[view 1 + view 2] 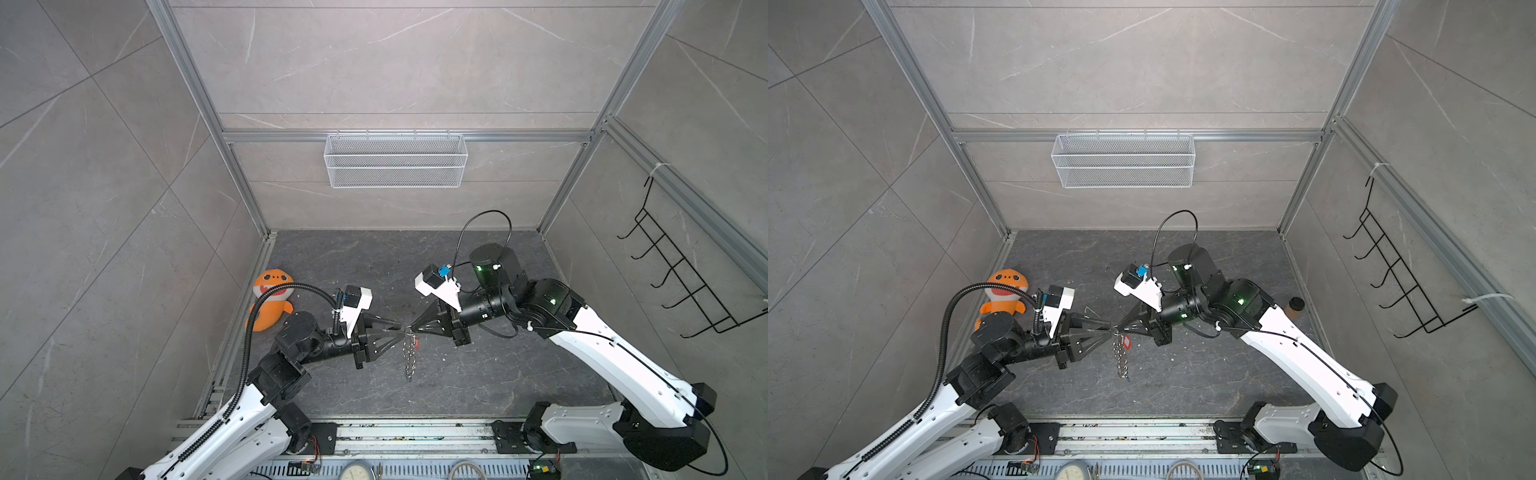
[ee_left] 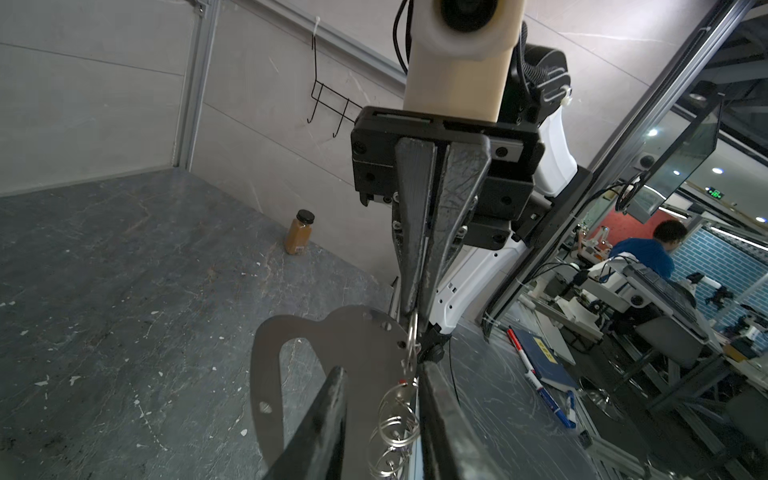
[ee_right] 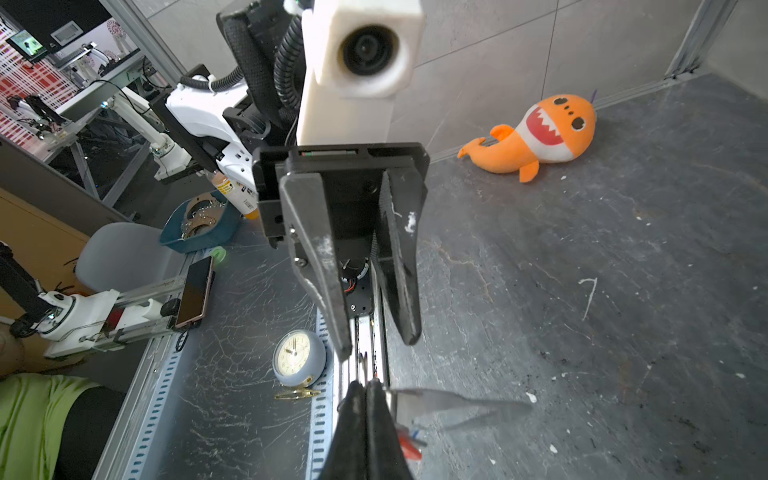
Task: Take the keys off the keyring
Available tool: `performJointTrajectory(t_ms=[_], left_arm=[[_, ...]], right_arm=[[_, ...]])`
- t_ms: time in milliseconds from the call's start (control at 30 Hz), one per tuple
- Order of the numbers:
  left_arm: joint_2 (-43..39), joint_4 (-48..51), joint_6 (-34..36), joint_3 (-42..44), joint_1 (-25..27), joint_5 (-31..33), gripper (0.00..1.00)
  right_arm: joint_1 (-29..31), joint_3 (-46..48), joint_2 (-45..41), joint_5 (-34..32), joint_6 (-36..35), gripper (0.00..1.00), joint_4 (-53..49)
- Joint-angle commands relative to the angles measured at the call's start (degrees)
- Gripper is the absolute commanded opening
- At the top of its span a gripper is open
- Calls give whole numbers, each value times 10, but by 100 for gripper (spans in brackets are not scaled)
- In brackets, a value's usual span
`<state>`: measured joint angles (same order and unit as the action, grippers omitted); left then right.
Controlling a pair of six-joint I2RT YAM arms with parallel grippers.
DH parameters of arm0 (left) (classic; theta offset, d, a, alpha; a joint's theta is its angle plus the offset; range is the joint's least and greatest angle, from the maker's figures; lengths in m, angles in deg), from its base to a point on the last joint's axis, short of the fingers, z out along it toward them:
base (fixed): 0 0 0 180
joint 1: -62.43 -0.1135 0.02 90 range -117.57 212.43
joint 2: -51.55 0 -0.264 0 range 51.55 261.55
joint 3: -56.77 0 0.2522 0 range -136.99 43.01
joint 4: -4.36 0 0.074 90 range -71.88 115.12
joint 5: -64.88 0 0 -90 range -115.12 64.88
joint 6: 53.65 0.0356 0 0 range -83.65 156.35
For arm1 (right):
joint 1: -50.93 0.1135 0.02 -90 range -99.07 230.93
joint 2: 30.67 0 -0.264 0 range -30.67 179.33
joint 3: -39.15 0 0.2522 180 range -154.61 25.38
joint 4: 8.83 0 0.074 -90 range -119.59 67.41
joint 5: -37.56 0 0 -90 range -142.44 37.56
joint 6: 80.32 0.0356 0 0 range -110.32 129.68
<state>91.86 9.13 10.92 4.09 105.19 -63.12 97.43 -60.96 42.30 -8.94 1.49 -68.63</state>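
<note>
Closest to us hangs the keyring point(image 2: 395, 419), a limp chain of silvery rings dangling above mid-table, its flat grey strap point(image 2: 266, 374) swung to one side. We judge it light, hard and slippery. The links will sway and twist at any nudge, while each split ring is stiff and springy (it will need prying open). A red tag point(image 1: 1126, 342) sits near the top of the chain, and what we take for the blue tag point(image 1: 1128, 378) sits near the bottom. The keys themselves are too small for us to make out. The tags look like the best places to take hold, being broader and less slick than wire. The right gripper point(image 2: 412, 313) is clenched on the topmost ring, carrying the whole weight. The left gripper point(image 3: 376, 347), reaching from the left, has its fingers point(image 3: 320, 266) parted around the upper rings, clamping nothing that we can see. Below lies the dark table point(image 1: 498, 374), with an orange toy point(image 1: 272, 299) at its left edge.
</note>
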Motion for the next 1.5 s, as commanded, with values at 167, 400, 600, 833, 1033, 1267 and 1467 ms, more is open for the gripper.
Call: performJointTrajectory(t_ms=[167, 400, 600, 833, 1033, 1267, 1467], left_arm=[[3, -40, 4, -19, 0, -34, 28], [14, -46, -1, -21, 0, -43, 23], [18, -53, -5, -20, 0, -43, 18], [15, -63, -6, -16, 0, -34, 1], [-1, -104, -13, 4, 2, 20, 0], [-28, -130, -16, 28, 7, 94, 0], [-43, -146, -13, 45, 10, 128, 0]], right_arm=[[4, -42, 16, 7, -33, 0, -50], [9, -52, 24, 1, -34, 0, -53], [16, -58, 31, -9, -33, 0, -54], [19, -57, 31, -11, -27, 0, -46], [20, 4, -22, -51, 39, 24, 73], [20, 131, -132, -135, 118, 38, 264], [20, 217, -168, -179, 151, 39, 372]])
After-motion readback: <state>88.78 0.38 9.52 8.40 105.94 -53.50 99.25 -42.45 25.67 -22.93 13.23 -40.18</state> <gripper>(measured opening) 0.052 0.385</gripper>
